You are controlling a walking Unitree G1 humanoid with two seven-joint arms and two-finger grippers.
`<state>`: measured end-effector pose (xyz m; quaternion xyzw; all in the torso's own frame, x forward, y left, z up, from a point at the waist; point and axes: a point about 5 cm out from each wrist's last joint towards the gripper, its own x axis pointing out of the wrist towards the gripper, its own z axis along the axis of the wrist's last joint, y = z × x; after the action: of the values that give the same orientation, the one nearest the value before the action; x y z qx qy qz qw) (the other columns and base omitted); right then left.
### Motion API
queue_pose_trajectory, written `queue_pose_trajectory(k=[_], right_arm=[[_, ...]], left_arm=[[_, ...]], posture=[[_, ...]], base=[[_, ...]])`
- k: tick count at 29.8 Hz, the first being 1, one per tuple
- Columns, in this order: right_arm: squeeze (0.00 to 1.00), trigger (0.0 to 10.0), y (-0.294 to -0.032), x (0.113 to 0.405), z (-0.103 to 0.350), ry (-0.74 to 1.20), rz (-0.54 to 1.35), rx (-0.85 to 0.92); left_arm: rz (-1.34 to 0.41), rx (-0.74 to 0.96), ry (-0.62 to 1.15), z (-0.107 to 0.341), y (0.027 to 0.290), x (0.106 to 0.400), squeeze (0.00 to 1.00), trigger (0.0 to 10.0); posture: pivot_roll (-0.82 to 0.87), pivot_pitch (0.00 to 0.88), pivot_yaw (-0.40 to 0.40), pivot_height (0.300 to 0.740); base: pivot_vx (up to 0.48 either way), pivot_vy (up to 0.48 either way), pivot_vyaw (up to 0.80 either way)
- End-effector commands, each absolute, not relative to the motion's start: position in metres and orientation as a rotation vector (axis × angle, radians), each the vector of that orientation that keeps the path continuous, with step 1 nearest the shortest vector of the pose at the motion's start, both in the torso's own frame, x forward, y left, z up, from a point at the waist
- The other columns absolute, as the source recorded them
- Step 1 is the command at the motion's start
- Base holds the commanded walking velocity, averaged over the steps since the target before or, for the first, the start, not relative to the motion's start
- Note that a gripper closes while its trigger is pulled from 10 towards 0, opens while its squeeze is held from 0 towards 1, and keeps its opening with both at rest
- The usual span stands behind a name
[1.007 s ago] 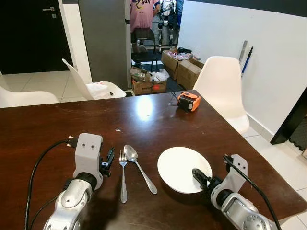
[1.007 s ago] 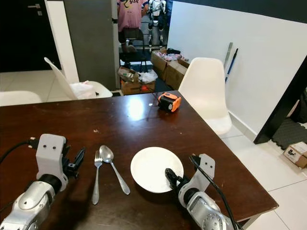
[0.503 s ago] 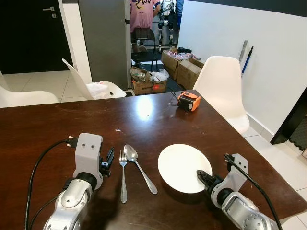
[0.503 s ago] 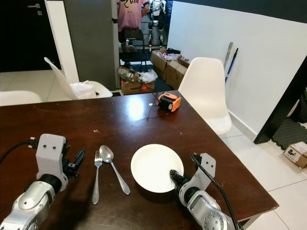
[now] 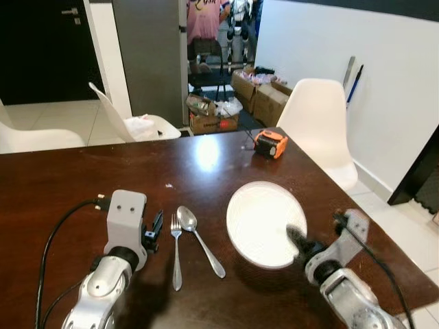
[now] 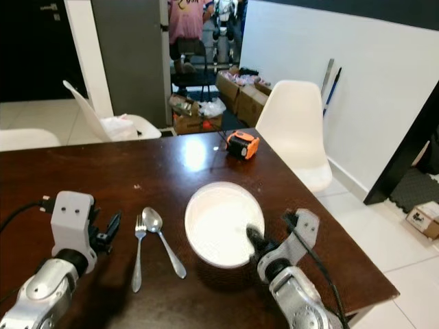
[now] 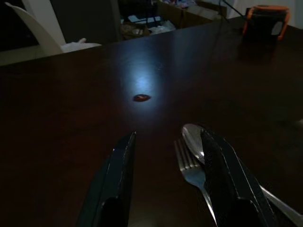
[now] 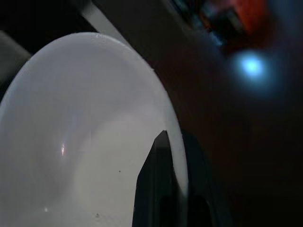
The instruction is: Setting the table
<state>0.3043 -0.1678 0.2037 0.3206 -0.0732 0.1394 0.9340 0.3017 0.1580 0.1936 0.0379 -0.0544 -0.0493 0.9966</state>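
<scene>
A white plate [image 5: 264, 223] hangs tilted a little above the dark wooden table [image 5: 82, 171], its face turned toward me. My right gripper [image 5: 296, 240] is shut on its near right rim; in the right wrist view a black finger [image 8: 156, 189] lies across the plate [image 8: 71, 142]. A fork [image 5: 176, 250] and a spoon [image 5: 199, 240] lie side by side on the table, left of the plate. My left gripper [image 5: 156, 229] rests open just left of the fork, holding nothing. In the left wrist view the fork [image 7: 194, 172] and spoon [image 7: 195, 139] lie by one finger.
An orange tape measure [image 5: 269, 144] sits at the table's far right. White chairs stand at the right side [image 5: 319, 123] and far side [image 5: 130, 123]. Cardboard boxes [image 5: 260, 96] and a person [image 5: 202, 20] are beyond. The table's right edge runs close to my right arm.
My right gripper has lifted the plate off the table, carried it slightly away from me and tilted it up. The left arm, fork and spoon have not moved.
</scene>
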Motion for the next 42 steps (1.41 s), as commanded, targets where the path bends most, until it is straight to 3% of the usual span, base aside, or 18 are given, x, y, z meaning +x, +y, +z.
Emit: queue_pose_trajectory(k=[1, 4, 6, 7, 9, 14, 19, 26, 33, 42], right_arm=[[0.00, 10.0, -0.163, 0.296, 0.222, -0.243, 0.348, 0.689], [0.00, 10.0, -0.154, 0.289, 0.239, -0.314, 0.378, 0.656], [0.00, 10.0, -0.149, 0.290, 0.233, -0.305, 0.313, 0.504], [0.00, 10.0, -0.149, 0.294, 0.212, -0.261, 0.180, 0.308], [0.00, 10.0, -0.151, 0.294, 0.205, -0.260, 0.112, 0.248], [0.00, 10.0, -0.157, 0.286, 0.188, -0.224, -0.067, 0.235], [0.00, 10.0, -0.160, 0.279, 0.188, -0.231, -0.060, 0.211], [0.00, 10.0, -0.141, 0.277, 0.185, -0.217, 0.116, 0.262], [0.00, 10.0, -0.143, 0.279, 0.184, -0.202, 0.118, 0.279], [0.00, 10.0, -0.148, 0.279, 0.182, -0.159, 0.195, 0.375]], left_arm=[[-0.090, 0.075, -0.089, 0.189, 0.160, 0.299, 0.00, 10.0], [-0.070, 0.031, -0.077, 0.186, 0.162, 0.299, 0.00, 10.0], [-0.050, 0.006, -0.063, 0.182, 0.165, 0.299, 0.00, 10.0], [-0.017, -0.015, -0.036, 0.175, 0.170, 0.299, 0.00, 10.0], [-0.004, -0.014, -0.022, 0.172, 0.172, 0.298, 0.00, 10.0], [0.021, 0.032, 0.017, 0.160, 0.186, 0.286, 0.00, 10.0], [0.044, -0.069, 0.027, 0.158, 0.198, 0.271, 0.00, 10.0], [-0.155, -0.189, -0.015, 0.177, 0.190, 0.244, 0.00, 10.0], [-0.426, 0.046, -0.035, 0.198, 0.204, 0.224, 0.00, 10.0], [-0.779, 0.060, 0.031, 0.216, 0.208, 0.212, 0.00, 10.0]], posture=[[0.00, 0.131, 0.080, 0.740], [0.00, 0.130, 0.080, 0.740], [0.00, 0.131, 0.080, 0.740], [0.00, 0.132, 0.078, 0.740], [0.01, 0.132, 0.077, 0.740], [0.01, 0.131, 0.079, 0.740], [0.01, 0.130, 0.080, 0.740], [0.02, 0.122, 0.063, 0.740], [0.03, 0.124, 0.054, 0.740], [0.02, 0.114, 0.056, 0.740]], base=[[0.000, 0.000, 0.00], [0.000, 0.000, 0.00], [0.000, 0.000, 0.00], [0.000, 0.000, 0.00], [0.000, 0.000, 0.00], [0.000, 0.000, 0.00], [0.000, 0.000, 0.00], [0.000, 0.000, 0.00], [0.000, 0.000, 0.00], [0.000, 0.000, 0.00]])
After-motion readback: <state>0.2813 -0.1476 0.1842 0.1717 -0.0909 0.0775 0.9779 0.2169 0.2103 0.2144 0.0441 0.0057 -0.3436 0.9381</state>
